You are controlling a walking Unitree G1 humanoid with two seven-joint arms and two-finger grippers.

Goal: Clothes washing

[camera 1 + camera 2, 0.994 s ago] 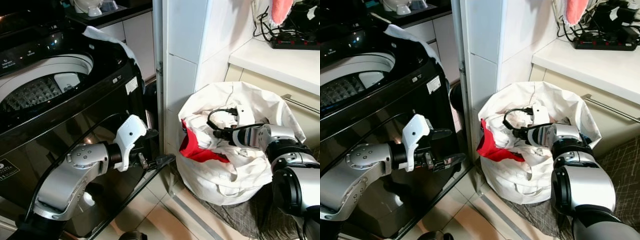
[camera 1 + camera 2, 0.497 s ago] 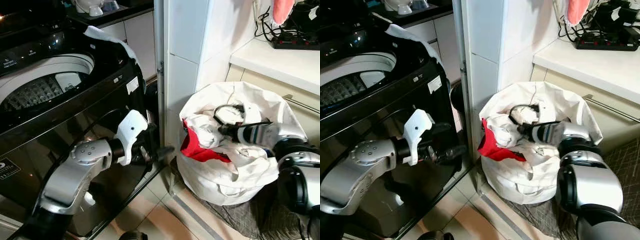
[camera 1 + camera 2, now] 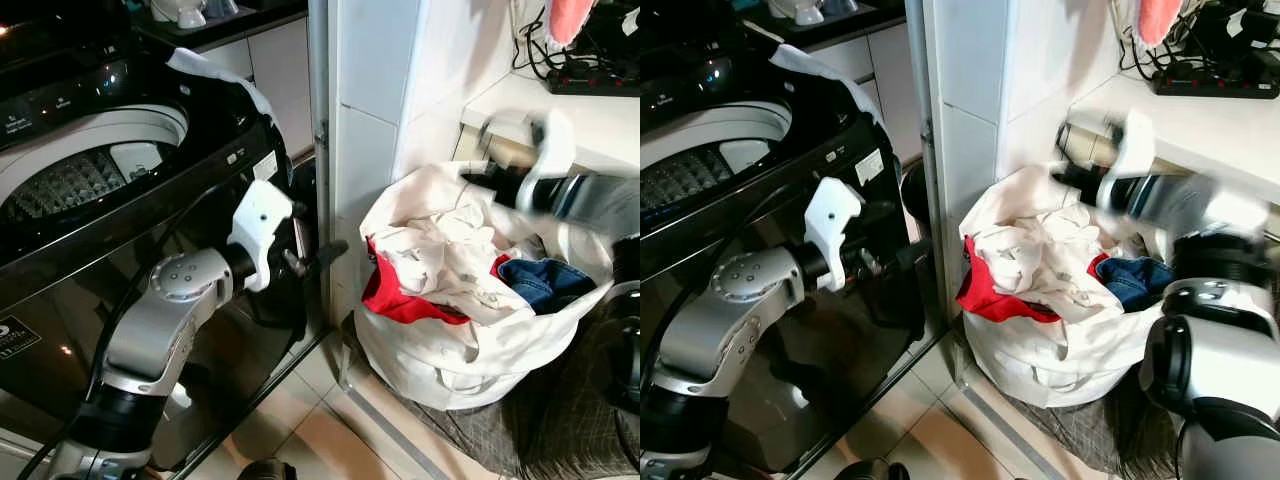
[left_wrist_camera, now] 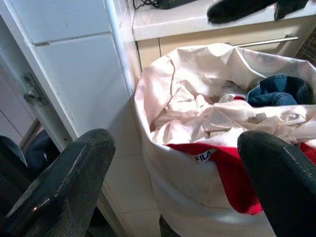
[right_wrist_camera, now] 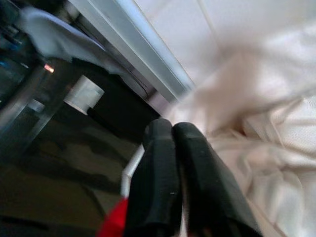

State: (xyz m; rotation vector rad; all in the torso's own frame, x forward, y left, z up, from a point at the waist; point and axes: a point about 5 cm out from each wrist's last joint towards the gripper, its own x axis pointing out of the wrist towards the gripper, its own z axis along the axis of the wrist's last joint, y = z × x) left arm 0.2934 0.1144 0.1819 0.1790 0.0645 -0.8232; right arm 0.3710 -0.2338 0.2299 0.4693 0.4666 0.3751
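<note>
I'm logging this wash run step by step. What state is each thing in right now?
Washing machine: lid open, drum showing.
Laundry bag: upright, open, full of clothes.
White garment: crumpled on top.
Red garment: draped over the bag's rim.
Jeans: bunched inside the bag.
Left gripper: fingers open, empty, beside the bag.
Right gripper: fingers shut, raised over the bag.

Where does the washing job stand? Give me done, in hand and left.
Done: the washing machine stands open, and a white cloth is draped over its back corner.
In hand: nothing is gripped. The right gripper is shut and empty above the laundry bag; the left gripper is open, pointing at it.
Left: white clothes, a red garment and jeans are in the bag.
</note>
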